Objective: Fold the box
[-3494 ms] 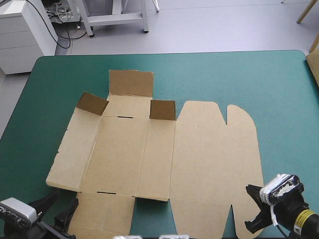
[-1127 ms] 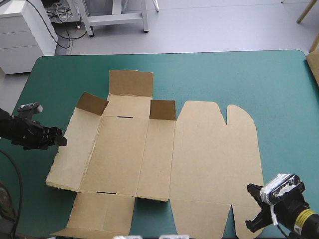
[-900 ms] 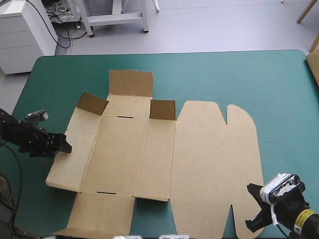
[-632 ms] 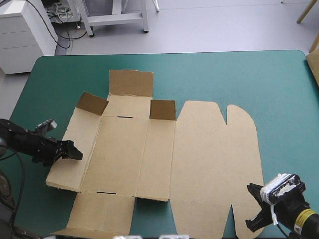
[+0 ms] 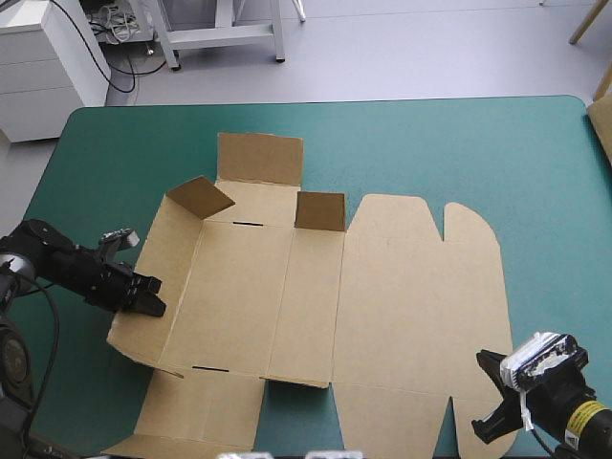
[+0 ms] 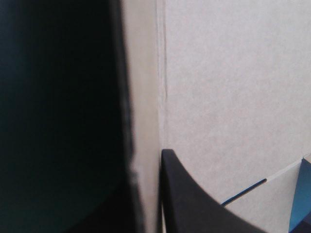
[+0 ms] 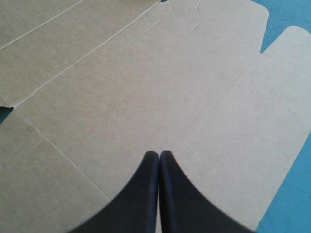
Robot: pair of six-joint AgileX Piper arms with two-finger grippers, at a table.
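Swinging in from the near-left corner, the left gripper has reached the left edge of the box. The whole sheet has slid a touch to the right since the earlier frames, and its left panel is now tipped up off the teal-green cover. That gripper is clamped on the panel's outer edge: in the left wrist view a pale strip of board runs between its two black fingers, which stand all but together. At the panel's far end a small flap stands raised, showing its darker face. Moving right, the base panel lies flat with one short slot at its far fold and another at its near fold. The far flap stretches beyond it, and the near flap reaches toward the table's near edge. Next comes a second small raised flap, then the broad lid panel, lying flat, with a rounded tab at its far right corner. Down at the box's near right corner sits the right gripper, its fingers pressed together into one pointed arch over the lid panel, holding nothing, well apart from the other arm.
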